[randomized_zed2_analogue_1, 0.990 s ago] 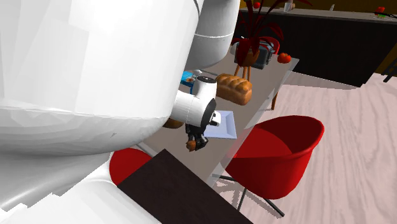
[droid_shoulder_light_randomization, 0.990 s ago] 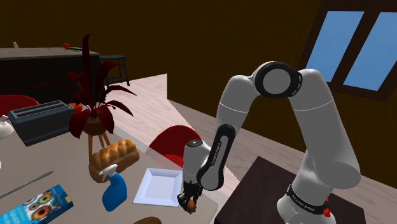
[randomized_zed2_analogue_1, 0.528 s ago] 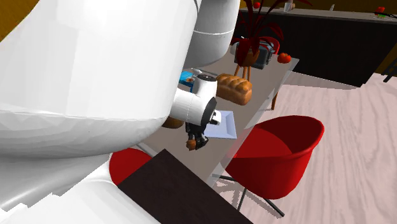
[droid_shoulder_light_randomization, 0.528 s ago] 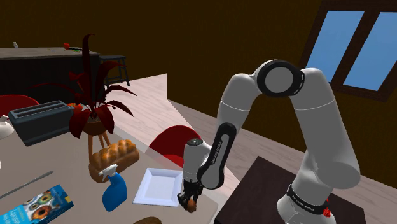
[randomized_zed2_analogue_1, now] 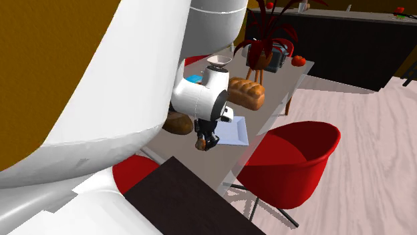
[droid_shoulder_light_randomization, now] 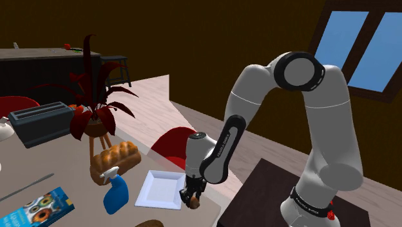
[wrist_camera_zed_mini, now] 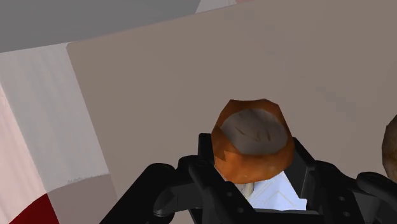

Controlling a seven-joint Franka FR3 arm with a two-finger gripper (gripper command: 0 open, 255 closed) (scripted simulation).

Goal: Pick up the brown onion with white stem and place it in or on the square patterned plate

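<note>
Your gripper point(wrist_camera_zed_mini: 253, 167) is clamped on the brown onion point(wrist_camera_zed_mini: 251, 130). In the wrist view you see both black fingers point(wrist_camera_zed_mini: 208, 167) pressing its sides. Its round greyish face is turned toward the wrist camera, and a pale stem end is tucked back between the fingers.

In the shoulder view, the onion hangs under the hand near the table's front edge. From there, look to nine o'clock: the square white plate point(droid_shoulder_light_randomization: 158, 189) lies flat on the table just beside the gripper. You cannot tell from this view whether the onion is over the plate's rim or just off it. The dark stand point(droid_shoulder_light_randomization: 270, 193) sits at about four o'clock from the gripper.

Past the plate, still at nine o'clock, a blue spray bottle point(droid_shoulder_light_randomization: 116, 195) stands near it. At ten o'clock from the plate you find a loaf of bread point(droid_shoulder_light_randomization: 114, 160). A red chair point(droid_shoulder_light_randomization: 175, 143) is tucked at the table's side at about one o'clock from the plate.

Farther back at eleven o'clock, a red-leaved potted plant point(droid_shoulder_light_randomization: 96, 115) stands beyond the loaf. A dark toaster point(droid_shoulder_light_randomization: 42, 122) sits at nine o'clock from the plant. At the far wall, a long dark counter point(droid_shoulder_light_randomization: 48, 64) runs behind them. A window point(droid_shoulder_light_randomization: 361, 51) showing blue fills the shoulder view's two o'clock corner.
</note>
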